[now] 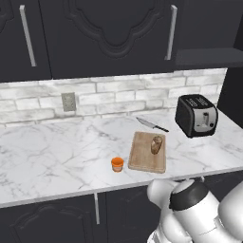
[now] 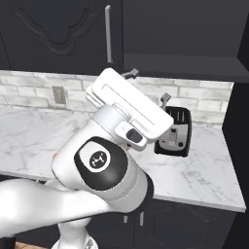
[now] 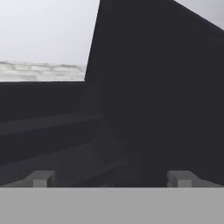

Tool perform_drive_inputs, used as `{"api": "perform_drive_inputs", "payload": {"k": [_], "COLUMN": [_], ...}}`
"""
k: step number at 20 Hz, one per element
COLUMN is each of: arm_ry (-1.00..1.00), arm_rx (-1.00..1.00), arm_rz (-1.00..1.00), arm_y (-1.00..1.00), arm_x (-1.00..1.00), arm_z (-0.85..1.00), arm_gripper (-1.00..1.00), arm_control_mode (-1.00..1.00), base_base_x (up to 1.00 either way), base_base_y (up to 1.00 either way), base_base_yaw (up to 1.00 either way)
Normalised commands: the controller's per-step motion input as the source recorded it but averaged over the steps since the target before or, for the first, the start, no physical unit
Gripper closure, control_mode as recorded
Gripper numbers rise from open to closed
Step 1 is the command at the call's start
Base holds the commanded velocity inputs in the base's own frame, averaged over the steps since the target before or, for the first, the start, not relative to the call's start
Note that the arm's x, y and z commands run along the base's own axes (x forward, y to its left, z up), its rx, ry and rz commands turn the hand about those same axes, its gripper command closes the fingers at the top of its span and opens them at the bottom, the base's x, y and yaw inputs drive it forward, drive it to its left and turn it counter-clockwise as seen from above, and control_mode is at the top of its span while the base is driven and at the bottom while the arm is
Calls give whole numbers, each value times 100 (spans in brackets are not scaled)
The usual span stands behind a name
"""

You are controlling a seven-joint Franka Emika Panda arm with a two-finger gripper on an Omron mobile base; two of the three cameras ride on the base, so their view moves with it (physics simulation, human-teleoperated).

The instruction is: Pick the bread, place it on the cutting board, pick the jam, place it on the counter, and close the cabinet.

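Centrally on the counter (image 1: 57, 152), the bread (image 1: 156, 144) stands upright on the cutting board (image 1: 142, 161), toward that board's far right part. The board is a light-brown rectangle with rounded corners, lying flat on the white, grey-veined marble. Just beside its near left corner, off the wood and on the marble, sits the jam (image 1: 117, 164), a squat orange jar with a paler band below the rim. Jar and loaf piece are apart, with the board's left edge between them.

Beyond the board, toward the wall, a knife (image 1: 152, 124) lies flat with its dark handle pointing right. Farther right stands a black toaster (image 1: 196, 115), near the counter's right end. A pale brick backsplash (image 1: 118, 97) carries a grey wall outlet (image 1: 68, 101) to the left of the board.

Above the backsplash hangs the cabinet (image 1: 109, 33), nearly black, with ornate panel doors and long silver bar handles (image 1: 171, 32). At its right end a dark shelf (image 1: 206, 57) is exposed; in the right base view the same shelf runs along the upper right.

The gripper (image 2: 148, 85) is raised above the counter, out in front of that shelf, well apart from bread, board and jar. In the hand view its two fingertips (image 3: 41, 178) stand spread wide with nothing between them, facing dark cabinet surfaces.
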Motion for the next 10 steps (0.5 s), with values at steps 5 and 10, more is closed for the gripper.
{"api": "perform_drive_inputs", "payload": {"k": [5, 10], "arm_ry": [5, 7], "arm_rx": [0, 0], "arm_rz": [0, -1], "arm_y": [-46, -42], "arm_x": [-44, -48], "arm_z": [0, 0], "arm_gripper": [-100, -100], "arm_control_mode": [-100, -100], "base_base_x": [0, 0], "base_base_y": [0, 0], "base_base_yaw": [0, 0]}}
